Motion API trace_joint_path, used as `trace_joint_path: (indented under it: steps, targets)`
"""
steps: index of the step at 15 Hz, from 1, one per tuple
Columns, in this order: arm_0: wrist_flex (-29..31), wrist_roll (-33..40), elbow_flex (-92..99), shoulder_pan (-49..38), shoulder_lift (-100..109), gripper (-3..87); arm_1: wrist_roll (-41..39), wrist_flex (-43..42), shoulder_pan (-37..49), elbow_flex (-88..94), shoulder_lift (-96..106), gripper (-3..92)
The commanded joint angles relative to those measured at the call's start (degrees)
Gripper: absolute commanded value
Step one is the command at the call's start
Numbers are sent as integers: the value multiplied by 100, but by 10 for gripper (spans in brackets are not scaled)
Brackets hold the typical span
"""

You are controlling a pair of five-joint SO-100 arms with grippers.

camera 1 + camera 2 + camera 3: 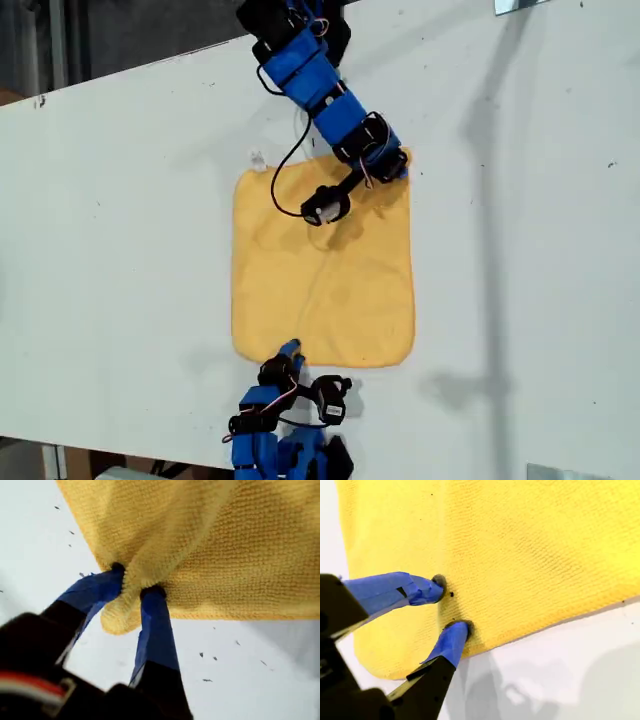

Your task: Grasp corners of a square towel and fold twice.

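My first gripper [132,582] is clamped on a bunched corner [120,615] of the square towel [323,265]. My second gripper [451,605] presses its parted jaws on the towel near another edge.

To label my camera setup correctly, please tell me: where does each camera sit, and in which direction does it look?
Exterior view: high above, facing down at the table and towel; this view's upper arm and lower arm show.
First wrist view: on my first claw, looking along it at a pinched towel fold.
Second wrist view: on my second claw, open on flat towel.
All three share the towel.
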Motion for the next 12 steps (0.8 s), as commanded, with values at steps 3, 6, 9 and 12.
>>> trace_joint_path:
  steps: [3, 6, 9, 12]
  targets:
    - [422, -79, -545, 246, -132, 144, 62, -70, -79, -202, -26, -1]
    - [1723, -817, -2065, 1389, -536, 154, 62, -9, -53, -193, -26, -1]
    - [2153, -2918, -2109, 2848, -826, 175, 62, 18, -53, -167, -18, -1]
    - [2364, -5660, -2426, 4377, -1503, 203, 53, 0, -9, -105, -53, -1]
